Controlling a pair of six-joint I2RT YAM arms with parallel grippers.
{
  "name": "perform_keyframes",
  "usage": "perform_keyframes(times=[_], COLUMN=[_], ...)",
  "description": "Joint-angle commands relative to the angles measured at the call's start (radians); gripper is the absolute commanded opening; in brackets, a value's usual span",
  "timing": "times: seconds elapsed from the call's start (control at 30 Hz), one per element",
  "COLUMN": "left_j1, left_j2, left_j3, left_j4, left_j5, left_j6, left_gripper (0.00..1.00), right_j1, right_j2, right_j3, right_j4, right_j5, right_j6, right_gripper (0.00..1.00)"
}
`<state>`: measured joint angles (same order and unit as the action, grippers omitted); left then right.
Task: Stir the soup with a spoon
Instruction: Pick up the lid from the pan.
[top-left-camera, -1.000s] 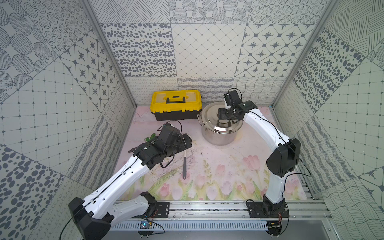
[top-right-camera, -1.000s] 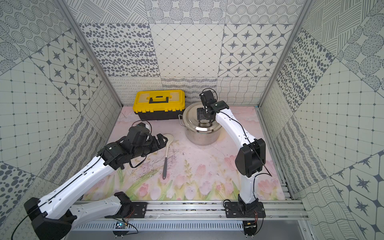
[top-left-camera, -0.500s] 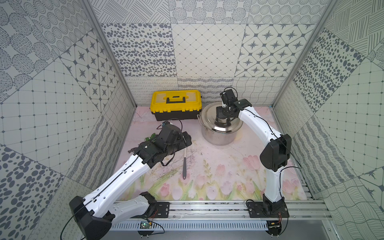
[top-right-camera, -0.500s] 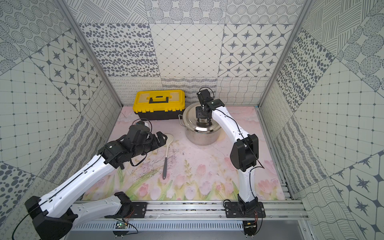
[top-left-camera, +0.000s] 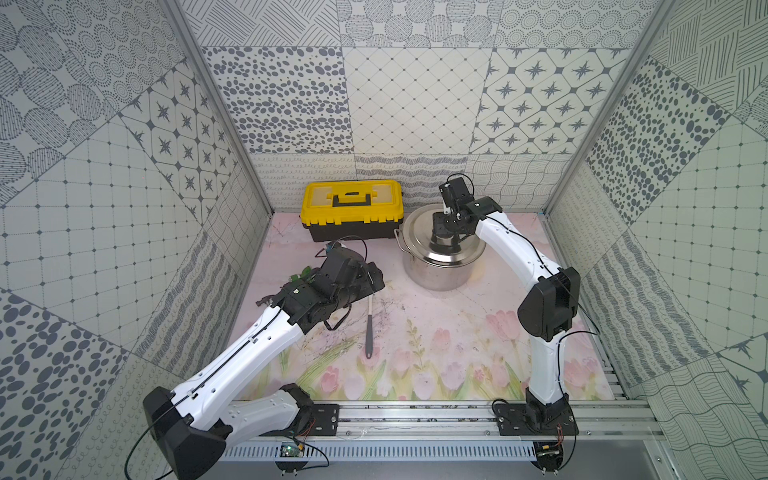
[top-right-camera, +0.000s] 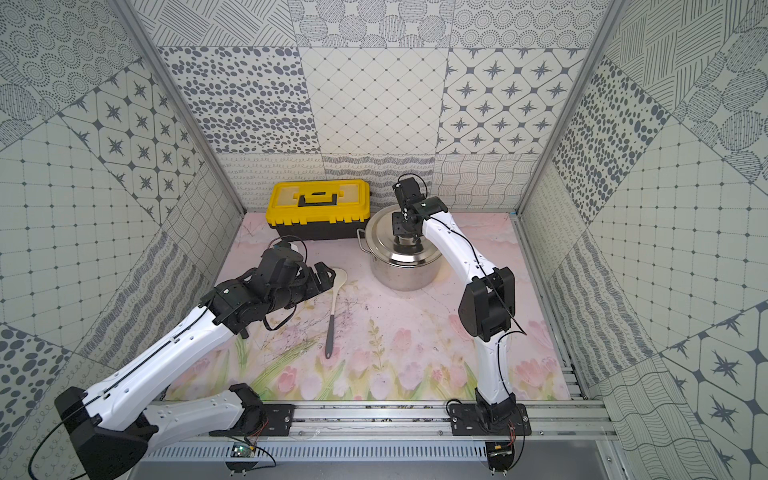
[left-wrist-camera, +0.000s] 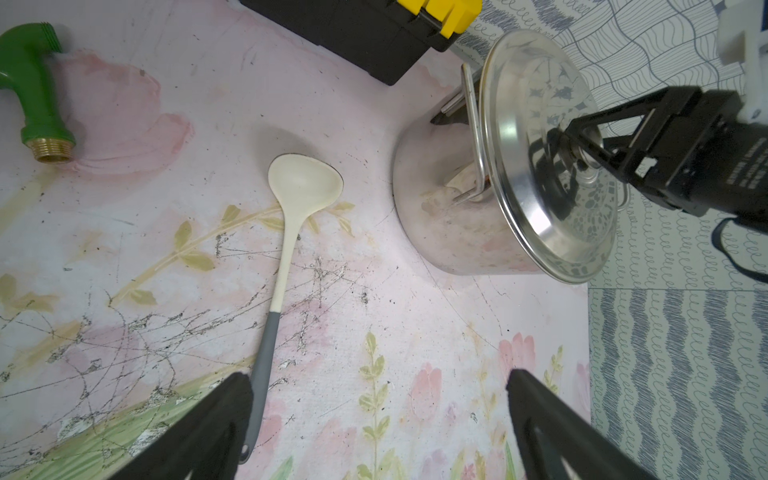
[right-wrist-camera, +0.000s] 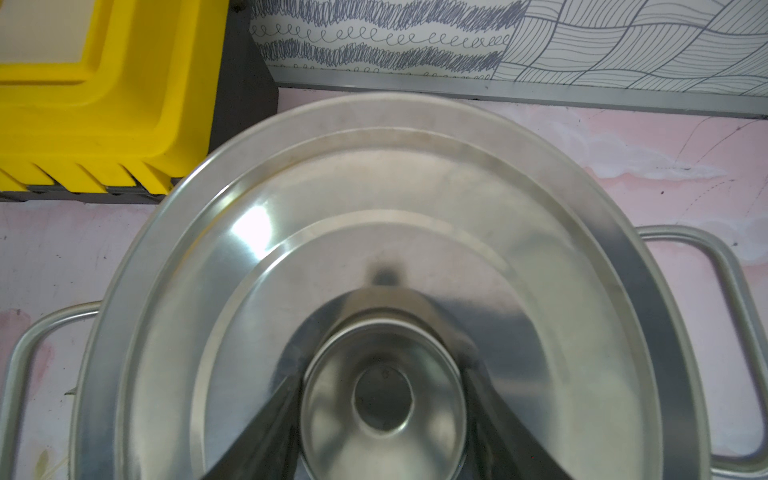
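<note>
The cream-white spoon with dark grey handle (top-right-camera: 333, 309) lies mid-frame, and the left gripper (left-wrist-camera: 376, 376) hangs wide open above it. The right gripper (right-wrist-camera: 380, 376) straddles the knob (right-wrist-camera: 382, 415) of the round steel lid (right-wrist-camera: 374, 187); I cannot tell if it clamps.

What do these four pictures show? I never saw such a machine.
Two white robot arms stand on a rail at a flowered table. Two pictures look down from above; the other two come from a camera on each wrist. On the table lie a spoon, a yellow toolbox, a green hose nozzle and a steel pot with its lid on. The left gripper is open and empty, near the spoon. The right gripper has a finger on each side of the lid's knob; whether it grips, I cannot tell.
</note>
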<state>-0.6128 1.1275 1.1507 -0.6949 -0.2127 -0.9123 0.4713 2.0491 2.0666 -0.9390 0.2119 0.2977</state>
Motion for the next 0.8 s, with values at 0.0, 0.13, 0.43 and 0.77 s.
perform_keyframes(times=[0.0, 0.13, 0.43, 0.77], left_j1=[0.005, 0.006, 0.009, 0.011], left_j2=[0.014, 0.008, -0.021, -0.071], left_j3=[0.017, 0.018, 0.029, 0.058], left_j4=[0.028, 0.028, 0.049, 0.046], left_j5=[-0.005, -0.004, -0.030, -0.050], left_j6=[0.018, 0.019, 0.037, 0.050], left_gripper=[0.99, 0.99, 1.00, 0.99], right_j1=[0.008, 0.022, 0.065, 0.072], right_j2=[0.017, -0.014, -0.150, -0.578], right_j3=[0.014, 0.042, 0.108, -0.309], right_j4=[0.008, 0.011, -0.008, -0.051], right_j5=[0.023, 0.037, 0.079, 0.139], right_j6=[-0.013, -0.038, -0.077, 0.037], right_gripper=[0.34, 0.25, 0.23, 0.23])
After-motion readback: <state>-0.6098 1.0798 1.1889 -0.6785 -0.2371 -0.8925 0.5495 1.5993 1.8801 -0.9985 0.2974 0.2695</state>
